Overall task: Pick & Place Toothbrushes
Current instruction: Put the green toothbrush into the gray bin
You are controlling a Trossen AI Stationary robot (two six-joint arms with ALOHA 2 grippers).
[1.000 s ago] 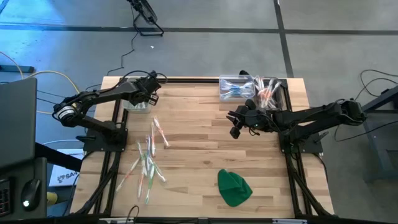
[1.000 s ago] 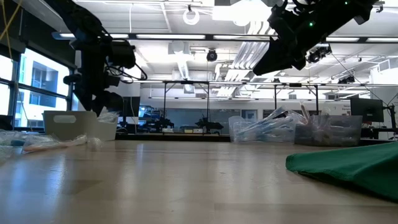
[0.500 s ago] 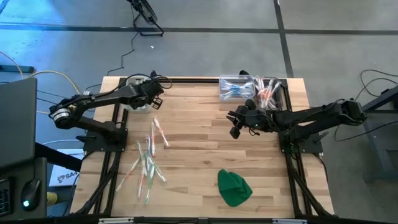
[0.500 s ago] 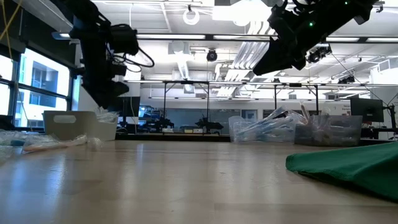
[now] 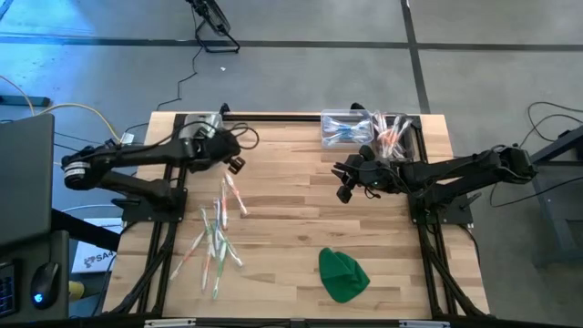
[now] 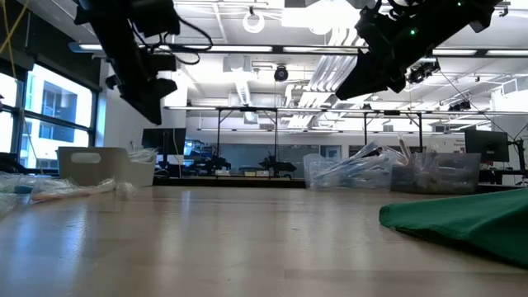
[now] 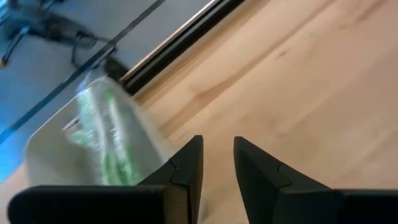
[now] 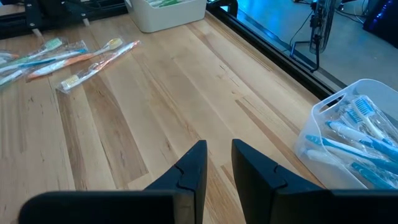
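Observation:
Several toothbrushes (image 5: 217,232) lie loose on the wooden table, near its left front; the right wrist view shows them too (image 8: 74,62). A white bin (image 7: 99,137) at the far left corner holds green-accented toothbrushes. My left gripper (image 5: 235,165) hangs above the table just near-right of that bin. Its fingers (image 7: 217,162) stand a narrow gap apart, with nothing between them. My right gripper (image 5: 343,193) waits above the table's middle right. It is narrowly open and empty in its own view (image 8: 217,158).
Two clear bins (image 5: 346,128) (image 5: 393,132) with toothbrushes stand at the far right; the right wrist view shows one with blue toothbrushes (image 8: 354,137). A green cloth lump (image 5: 342,273) lies near the front edge. Bare wood lies between the two grippers.
My left gripper has drawn away from the far-left bin, swinging toward the table's near and right side and rising. My right arm has kept still, and the loose toothbrushes have not moved.

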